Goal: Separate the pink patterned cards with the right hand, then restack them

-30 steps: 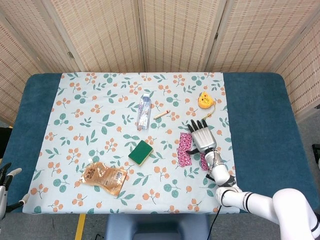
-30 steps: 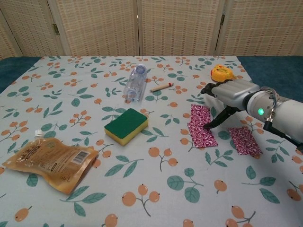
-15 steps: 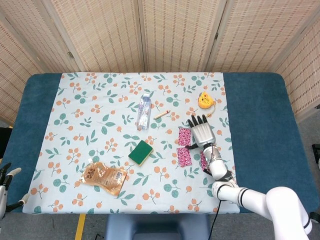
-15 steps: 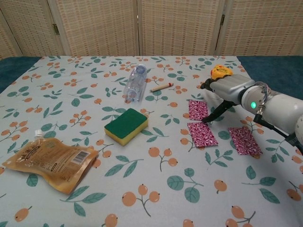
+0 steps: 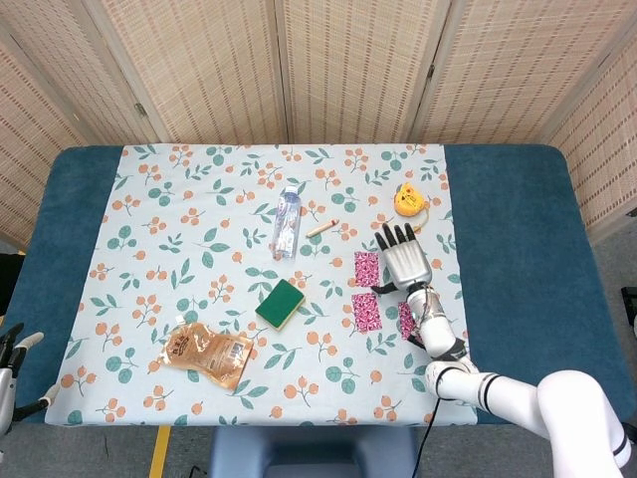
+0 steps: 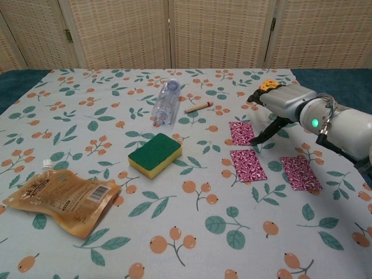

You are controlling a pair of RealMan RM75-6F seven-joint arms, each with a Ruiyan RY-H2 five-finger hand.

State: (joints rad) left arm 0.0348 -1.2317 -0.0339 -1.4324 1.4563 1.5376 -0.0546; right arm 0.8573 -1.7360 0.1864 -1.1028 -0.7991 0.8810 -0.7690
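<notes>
We find three pink cards lying flat and apart on the bench: a far card, a middle card just toward the robot from it, and a right card off to the robot's right. None overlaps another, so we judge the separating step done and the restack still to do.

Our right hand hangs over the far card's right edge, fingers spread forward and one fingertip at or on that card's near right corner; whether it presses we cannot tell. It holds nothing.

The relation that governs the next move: all three cards lie toward the robot from the fingertips, each with its long axis running roughly away from the robot. The far card is nearest the hand. Our left hand waits at the opposite bench corner, well apart from the cards, fingers open and empty.
</notes>
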